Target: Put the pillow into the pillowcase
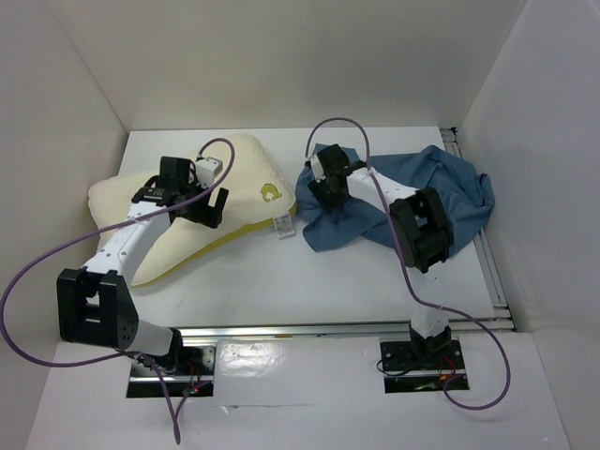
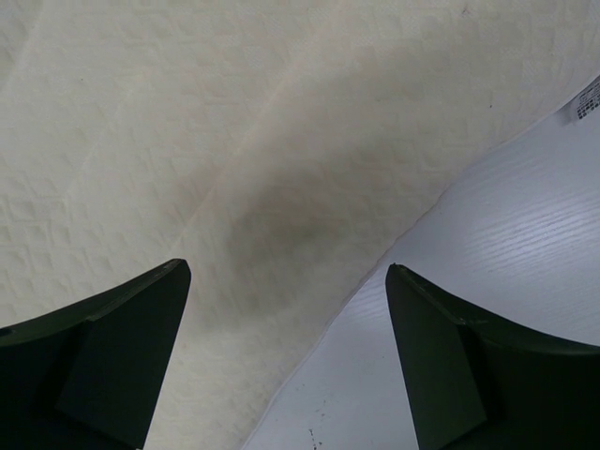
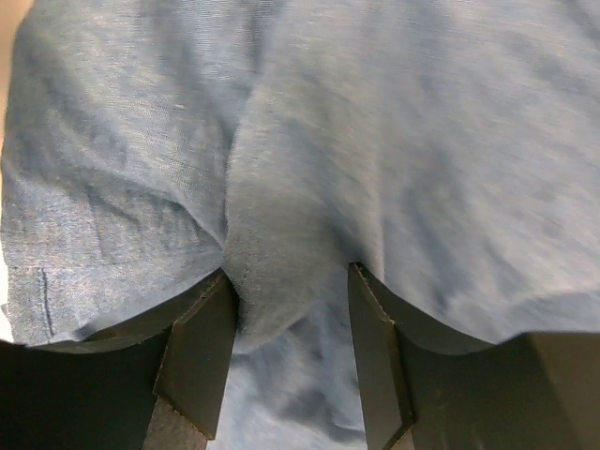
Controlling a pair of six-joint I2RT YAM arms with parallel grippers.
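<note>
One pillow [image 1: 246, 173], one pillowcase [image 1: 455, 187] beside it, bare table [image 1: 309, 281] nearer, left gripper [image 2: 286, 277] spread over pillow edge, right gripper [image 3: 286, 281] part open around pillowcase fold

1. Top view: bright, even, diffuse light from overhead; the white walls [image 1: 84, 84] bounce it back, and there is no hard glare.
2. Shadows are soft: faint grey on the table [image 1: 309, 281] beneath the arms.
3. Top view is sharp throughout.
4. Left wrist: a dull brownish shadow patch lies on the pillow [image 2: 272, 216]; its weave is crisp at left. The fingers of the left gripper [image 2: 286, 265] are dark and soft-edged.
5. Right wrist: dimmer. The pillowcase [image 3: 422, 141] is slightly blurred, its weave barely resolved. The fingers of the right gripper [image 3: 290, 272] are near black.
</note>
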